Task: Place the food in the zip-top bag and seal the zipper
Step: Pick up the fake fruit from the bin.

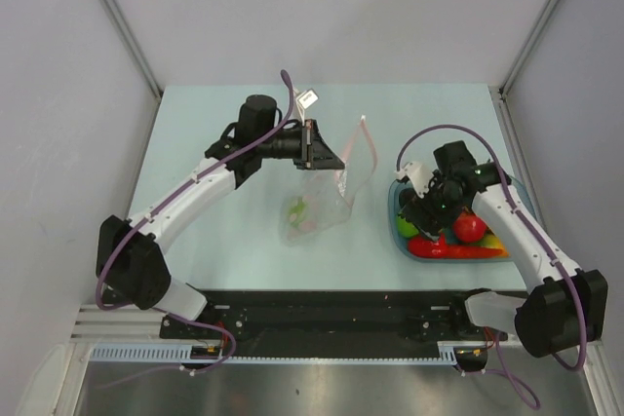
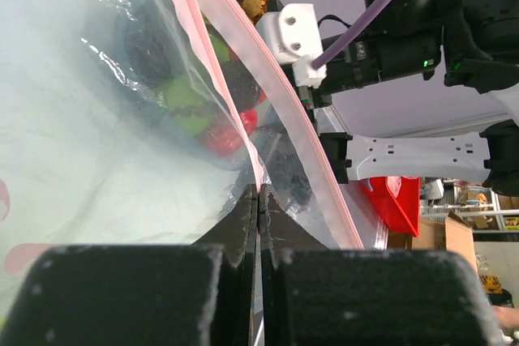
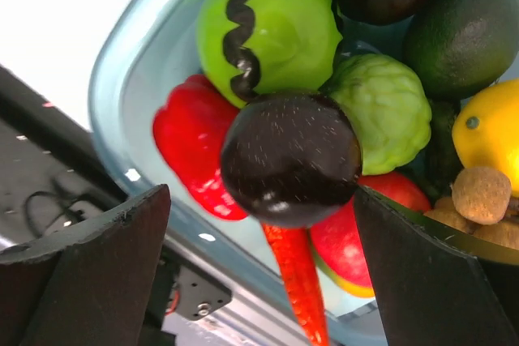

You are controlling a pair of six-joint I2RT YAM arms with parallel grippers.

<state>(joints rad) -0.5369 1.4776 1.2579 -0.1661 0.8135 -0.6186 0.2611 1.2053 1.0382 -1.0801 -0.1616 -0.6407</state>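
The left arm stretches over the middle of the surface [image 1: 214,124]. The left hand [image 2: 258,200] is clamped on one lip of the zip-top bag [image 1: 317,204] at the zipper [image 1: 370,141], and a green print shows on the bag. The right arm folds down over the tray [image 1: 395,213] at the right edge. The right hand [image 3: 263,224] is spread wide over the food [image 1: 468,231], with a dark round fruit [image 3: 290,160] between its fingers.

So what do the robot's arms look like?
Both look alike. The left arm and right arm have white shell segments joined by chunky black round joints, with a purple cable looping along each. The left gripper and right gripper each have two flat black fingers with a rough, grainy surface. A green light glows on the right wrist.
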